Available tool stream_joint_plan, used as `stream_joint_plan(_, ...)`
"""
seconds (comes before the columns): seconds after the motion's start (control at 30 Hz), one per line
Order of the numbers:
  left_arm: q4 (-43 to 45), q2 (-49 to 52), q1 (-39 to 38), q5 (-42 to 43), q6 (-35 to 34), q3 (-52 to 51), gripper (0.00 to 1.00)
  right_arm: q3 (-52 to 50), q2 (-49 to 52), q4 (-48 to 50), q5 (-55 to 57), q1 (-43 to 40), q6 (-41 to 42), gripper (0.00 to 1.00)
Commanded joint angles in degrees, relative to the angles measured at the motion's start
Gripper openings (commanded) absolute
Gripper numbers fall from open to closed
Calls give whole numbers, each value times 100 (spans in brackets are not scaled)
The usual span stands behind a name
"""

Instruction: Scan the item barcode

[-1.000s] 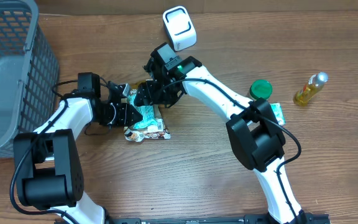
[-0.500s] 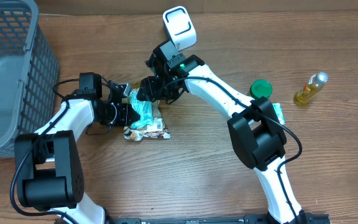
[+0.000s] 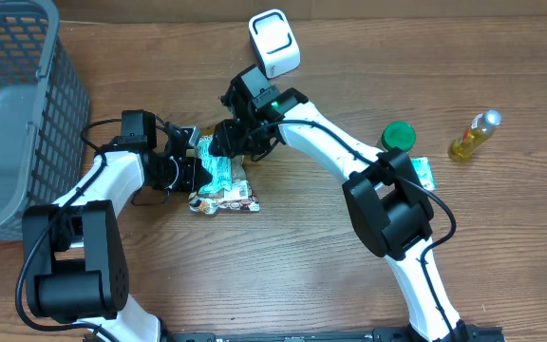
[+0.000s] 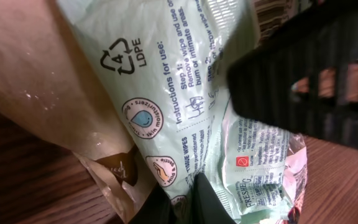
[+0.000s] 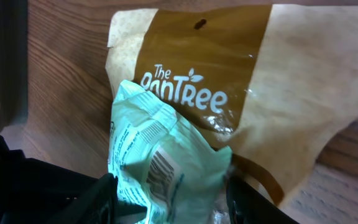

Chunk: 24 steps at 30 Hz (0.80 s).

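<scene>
The fingers [image 4: 211,202] of the left gripper [image 3: 196,168] are pinched together on the lower edge of the mint-green plastic wipes packet [image 3: 219,172], which lies mid-table, slightly left of centre, between the two arms. Under everything is a brown wood-grain table [image 3: 283,275]; nothing of the room beyond it shows. A grey plastic mesh basket [image 3: 65,104] stands at the left edge. A white handheld barcode scanner [image 3: 273,43] sits at the far side, well apart from the packet. Off to the right are a round green lid or jar [image 3: 398,136], a small clear bottle of yellow liquid [image 3: 474,134] and a small pale packet [image 3: 424,172] half hidden under the right arm. The mint packet rests on top of a tan and brown paper pouch [image 3: 228,199] lettered "The Pantree", which lies flat on the wood. In the left wrist view the printed back of the packet fills the frame, with a recycling mark and use instructions, and the dark fingertips meet on it at the bottom. The right gripper [image 3: 229,144] comes at the packet from the far side. Its two dark fingers [image 5: 95,194] stand partly apart, one on each side of the crumpled end, right against the edges. Whether they are pressing it cannot be told. A strip of barcode lines [image 5: 160,169] shows on that end, facing the right wrist camera.
</scene>
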Motion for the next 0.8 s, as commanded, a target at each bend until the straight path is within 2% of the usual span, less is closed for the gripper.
stream_joint_plan(0.0, 31, 44, -42, -586, 87, -133, 6, -205, 101, 74, 46, 118, 4, 53)
stream_joint_plan(0.2, 57, 61, -42, -588, 87, -133, 6, -208, 105, 140, 59, 131, 2, 40)
stream_joint_plan(0.47, 68, 186, -42, -584, 87, -133, 4, -208, 105, 157, -151, 101, 4, 40)
stream_joint_plan(0.63, 57, 166, -42, -533, 87, -122, 6, -173, 105, 166, -649, 13, 0, 24)
stream_joint_plan(0.77, -199, 46, 9, -284, 87, 90, 19, -48, 79, 136, -1071, -114, -168, 8)
